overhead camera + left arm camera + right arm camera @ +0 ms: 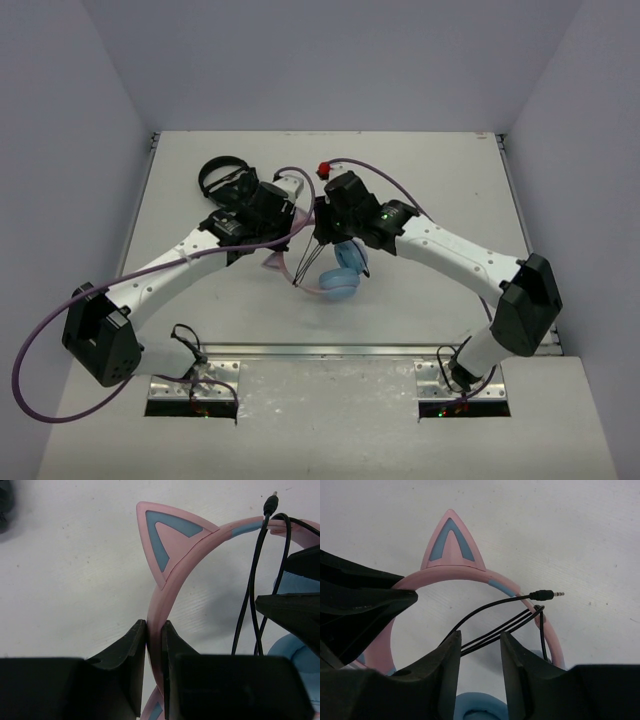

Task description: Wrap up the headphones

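The headphones (342,282) are held up over mid-table, with light blue ear cups and a pink headband (159,605) with cat ears (167,537). My left gripper (155,642) is shut on the headband just below one cat ear; in the top view the left gripper (283,240) sits left of the cups. My right gripper (480,642) is open, and several strands of the thin black cable (495,630) run between its jaws without being pinched. The cable loops over the headband, and its jack plug (545,595) sticks out free. In the top view the right gripper (322,238) is above the cups.
All-black headphones (222,178) lie at the back left, close behind my left wrist. A small red object (323,167) is fixed to my right wrist. Purple arm cables (300,175) arc over both wrists. The two grippers are very close together.
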Controlling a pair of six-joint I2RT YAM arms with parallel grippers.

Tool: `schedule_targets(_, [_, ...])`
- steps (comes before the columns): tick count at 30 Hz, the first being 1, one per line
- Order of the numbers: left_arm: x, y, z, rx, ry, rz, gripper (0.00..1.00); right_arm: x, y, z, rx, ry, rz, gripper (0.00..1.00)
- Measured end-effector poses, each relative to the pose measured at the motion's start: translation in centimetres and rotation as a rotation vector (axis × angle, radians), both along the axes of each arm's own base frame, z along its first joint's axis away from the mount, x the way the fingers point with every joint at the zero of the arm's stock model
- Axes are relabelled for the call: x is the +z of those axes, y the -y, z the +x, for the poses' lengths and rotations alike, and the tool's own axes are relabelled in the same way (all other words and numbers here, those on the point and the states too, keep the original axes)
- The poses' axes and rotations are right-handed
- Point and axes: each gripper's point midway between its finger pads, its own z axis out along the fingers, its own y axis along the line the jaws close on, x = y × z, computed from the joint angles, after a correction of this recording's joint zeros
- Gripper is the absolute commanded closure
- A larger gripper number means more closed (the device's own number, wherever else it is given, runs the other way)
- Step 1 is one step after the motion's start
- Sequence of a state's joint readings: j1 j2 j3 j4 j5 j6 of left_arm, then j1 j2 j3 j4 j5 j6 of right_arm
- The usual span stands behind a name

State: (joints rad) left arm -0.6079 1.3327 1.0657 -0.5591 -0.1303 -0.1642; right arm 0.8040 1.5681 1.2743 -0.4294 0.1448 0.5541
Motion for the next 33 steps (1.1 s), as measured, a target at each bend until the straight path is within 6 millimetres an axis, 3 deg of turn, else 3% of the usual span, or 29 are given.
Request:
schedule_targets(6, [0.5,-0.3,0.3,0.014,0.018,-0.007,1.00,-0.1,-0.8,0.4,-0.014,0.005,-0.025,0.69])
schedule_targets(12, [0.5,-0.3,0.3,0.015,0.018,-0.006,1.00,-0.3,-1.1,0.5,-0.041,0.001,-0.029,0.61])
schedule_targets(25, [0.5,-0.4,0.3,0.017,0.021,-0.005,1.00,2.8,-1.1,0.5,-0.132,0.047,0.045,0.59])
schedule_targets(33, [0.6,-0.4,0.4,0.018,0.022,-0.006,1.00,1.9,-2.0,1.1,-0.191,0.017,0.051,0.61])
